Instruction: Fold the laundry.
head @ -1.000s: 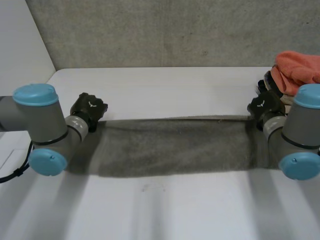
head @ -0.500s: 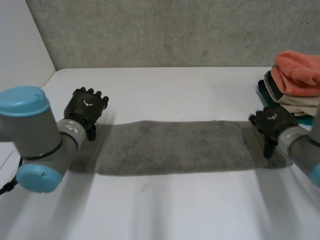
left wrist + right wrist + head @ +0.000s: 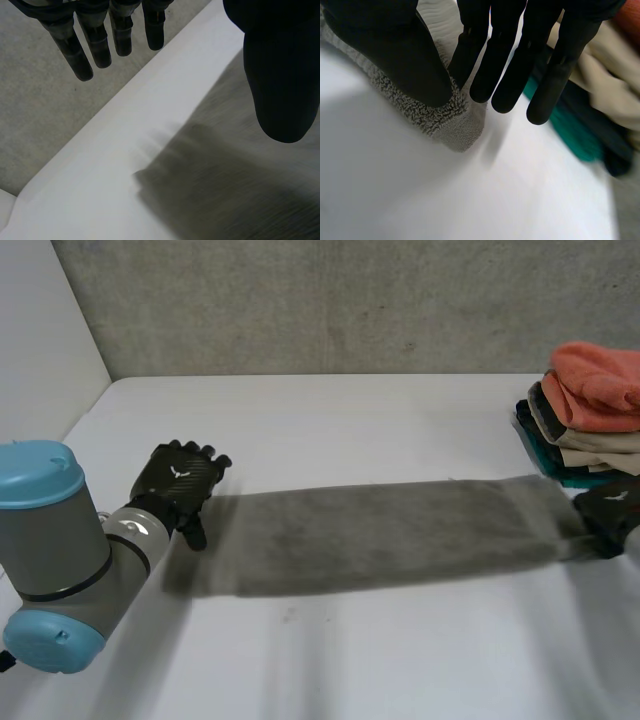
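Grey terry towel (image 3: pixel 380 535), lying as a long flat band on the white desk (image 3: pixel 350 420), runs from nine o'clock to three o'clock in the head view. The left hand (image 3: pixel 178 478) sits at the nine o'clock end, just beside the cloth, released. In its wrist view the fingers (image 3: pixel 95 45) are straight over bare desk, the thumb hangs above the towel's edge (image 3: pixel 235 200), and nothing is grasped. The right hand (image 3: pixel 610 512) is at the three o'clock end, and its thumb and fingers (image 3: pixel 507 75) pinch the towel's corner (image 3: pixel 455 125). A stack of folded orange, beige and teal cloths (image 3: pixel 585 410) stands at two o'clock, close behind that hand.

The towel should handle as light, limp and soft. Its looped pile offers plenty of grip, so it is neither slippery nor fragile. Held at one end only, it will likely sag and drag along the desk instead of lifting flat. The best holds are probably the corners of the short ends, pinched through the full thickness, one hand per end.
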Robot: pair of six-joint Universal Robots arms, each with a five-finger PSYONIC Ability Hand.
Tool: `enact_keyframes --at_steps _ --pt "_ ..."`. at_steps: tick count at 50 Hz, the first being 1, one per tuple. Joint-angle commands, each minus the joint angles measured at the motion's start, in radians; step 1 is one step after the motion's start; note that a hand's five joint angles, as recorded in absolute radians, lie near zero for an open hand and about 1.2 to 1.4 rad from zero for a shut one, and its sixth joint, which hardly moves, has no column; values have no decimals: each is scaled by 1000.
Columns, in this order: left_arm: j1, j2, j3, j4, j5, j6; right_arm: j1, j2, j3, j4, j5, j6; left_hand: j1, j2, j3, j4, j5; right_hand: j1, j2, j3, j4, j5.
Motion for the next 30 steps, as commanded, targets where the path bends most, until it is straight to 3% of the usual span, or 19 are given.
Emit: enact_keyframes --at_steps 1,4,8,16,18,20,24,30 --pt "5 30 -9 0 0 1 -123 -73 9 -5 44 -177 10 -9 -14 -4 -3 284 219 210 203 255" --pt "7 42 -14 -2 -1 1 -155 -76 2 -7 47 -216 10 -9 -14 -4 -3 284 219 210 203 255" --pt "10 61 -32 -3 -1 1 -83 -130 -8 -7 36 -210 10 -9 -14 -4 -3 284 219 210 203 255" --pt "31 131 -47 -5 -7 -16 288 -182 -46 -126 -8 -75 19 0 -5 5 6 284 219 210 203 255" --pt "50 163 -55 -8 -9 -30 457 -174 -61 -188 -63 -62 22 3 -2 8 9 284 219 210 203 255" --pt "65 205 -66 -9 -9 -54 527 -168 -66 -211 -96 -61 19 0 -5 5 6 284 219 210 203 255" --pt "87 269 -93 -11 -4 -102 754 -37 -105 -286 -220 -79 22 3 -2 8 9 284 219 210 203 255" --pt "90 285 -106 -12 -4 -123 932 189 -216 -308 -246 -78 22 3 -2 8 9 284 219 210 203 255"
